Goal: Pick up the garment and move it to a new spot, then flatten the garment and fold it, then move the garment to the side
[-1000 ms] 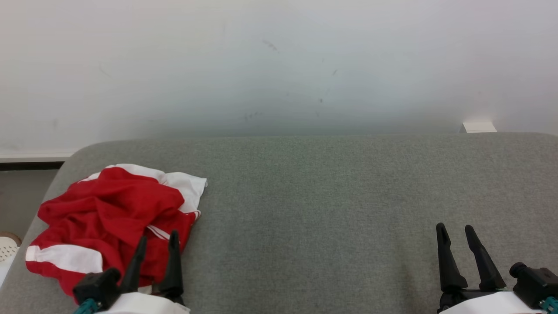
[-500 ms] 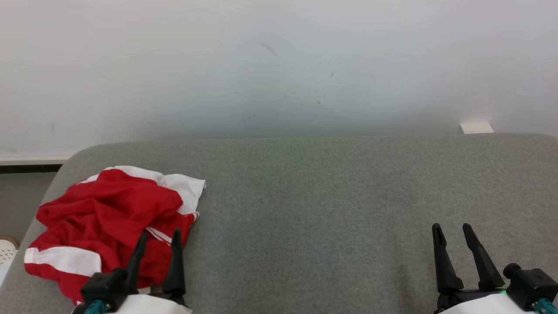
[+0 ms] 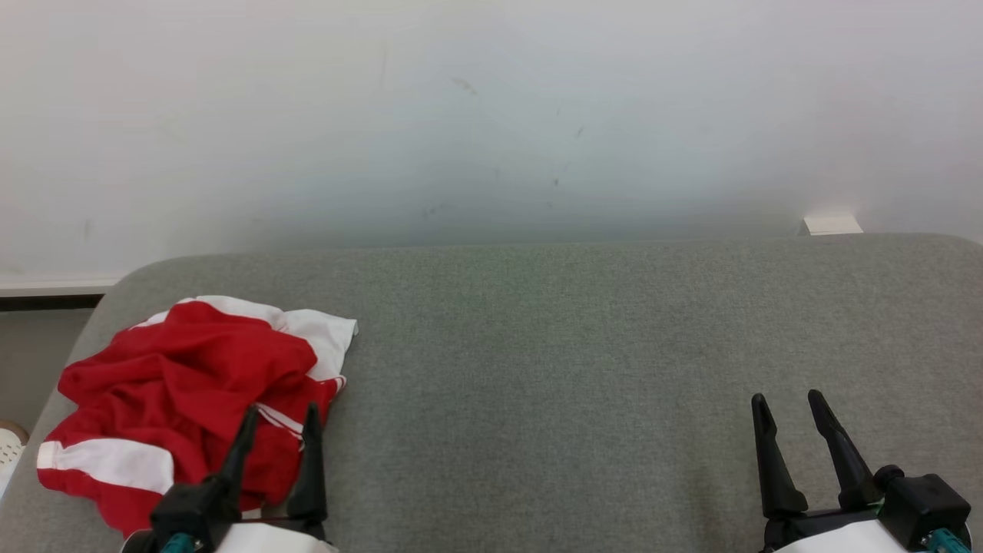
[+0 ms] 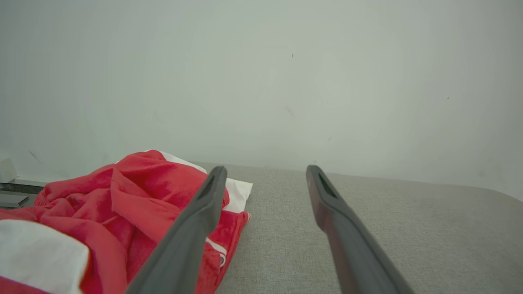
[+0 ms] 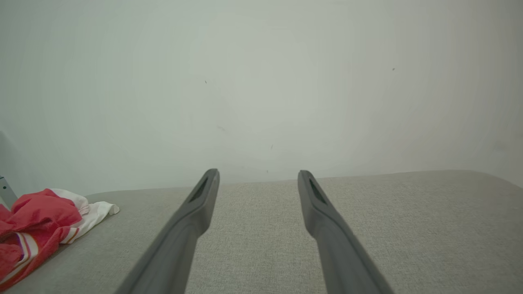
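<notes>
At the left end of a wide grey cushion (image 3: 576, 346) lies the garment (image 3: 177, 369), a crumpled heap of red cloth with white panels and thin white stripes. It sits close to the rounded left corner. One white flap spreads flat toward the middle of the cushion, and a white band shows on its near left side.

Behind the cushion rises a plain white wall (image 3: 491, 115) with a few faint dark scuffs. A small white block (image 3: 831, 225) sits at the foot of the wall, far to the right, just past the cushion's back edge. Left of the cushion, a dark strip (image 3: 46, 301) runs along the bottom of the wall, and a pale object (image 3: 9, 445) is cut off by the picture's edge below it; what it is cannot be told.

The left gripper (image 3: 281, 409) hangs over the near right edge of the garment, its jaws spread wide and gripping nothing. From the left wrist view, the garment (image 4: 135, 192) lies under and beyond one finger of the left gripper (image 4: 266, 168), while the other finger stands over bare cushion (image 4: 408, 228). Whether a finger touches the cloth cannot be told.

The right gripper (image 3: 787, 398) is well apart, over the cushion's right side, jaws likewise spread and unloaded. From its wrist view, the right gripper (image 5: 258, 171) points at bare cushion (image 5: 408, 212), with the garment (image 5: 36, 212) far off at the left edge. Only open grey fabric separates them.

Counted: one garment, one cushion, one white block, two grippers, four fingers.
</notes>
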`<state>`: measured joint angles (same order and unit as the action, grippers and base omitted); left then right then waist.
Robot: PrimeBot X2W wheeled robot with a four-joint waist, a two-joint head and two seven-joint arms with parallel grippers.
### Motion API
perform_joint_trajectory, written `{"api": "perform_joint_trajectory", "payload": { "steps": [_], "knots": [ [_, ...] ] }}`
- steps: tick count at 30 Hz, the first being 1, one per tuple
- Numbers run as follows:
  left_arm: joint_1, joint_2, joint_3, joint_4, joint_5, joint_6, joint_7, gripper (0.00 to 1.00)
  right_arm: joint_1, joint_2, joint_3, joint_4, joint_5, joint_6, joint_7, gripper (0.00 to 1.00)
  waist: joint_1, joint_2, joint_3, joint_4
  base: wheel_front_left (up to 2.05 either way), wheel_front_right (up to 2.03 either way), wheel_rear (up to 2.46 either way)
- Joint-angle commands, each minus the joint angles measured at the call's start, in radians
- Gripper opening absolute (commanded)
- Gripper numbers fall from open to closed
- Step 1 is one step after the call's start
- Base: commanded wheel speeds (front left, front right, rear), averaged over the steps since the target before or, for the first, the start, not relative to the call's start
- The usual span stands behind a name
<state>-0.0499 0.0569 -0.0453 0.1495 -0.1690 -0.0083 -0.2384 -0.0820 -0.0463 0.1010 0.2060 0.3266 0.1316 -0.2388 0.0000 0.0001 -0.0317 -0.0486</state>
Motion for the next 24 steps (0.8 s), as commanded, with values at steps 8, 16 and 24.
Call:
{"api": "perform_joint_trajectory", "payload": {
  "steps": [8, 16, 24],
  "knots": [
    [0.011, -0.002, 0.011, 0.005, 0.048, -0.012, -0.021, 1.00, -0.013, -0.007, 0.009, -0.002, -0.042, -0.002, -0.020, 1.00, 0.0000, -0.0001, -0.003, -0.002, 0.00, 0.00, 0.00],
    [0.012, -0.004, 0.015, 0.020, 0.054, -0.022, -0.026, 1.00, -0.014, -0.007, 0.010, 0.002, -0.051, -0.002, -0.025, 1.00, 0.0000, -0.0001, -0.004, -0.005, 0.00, 0.00, 0.00],
    [0.011, -0.005, 0.014, 0.024, 0.027, -0.019, -0.026, 1.00, -0.015, -0.007, 0.008, 0.006, -0.040, -0.002, -0.025, 1.00, 0.0000, -0.0001, -0.006, -0.007, 0.00, 0.00, 0.00]
  ]
}}
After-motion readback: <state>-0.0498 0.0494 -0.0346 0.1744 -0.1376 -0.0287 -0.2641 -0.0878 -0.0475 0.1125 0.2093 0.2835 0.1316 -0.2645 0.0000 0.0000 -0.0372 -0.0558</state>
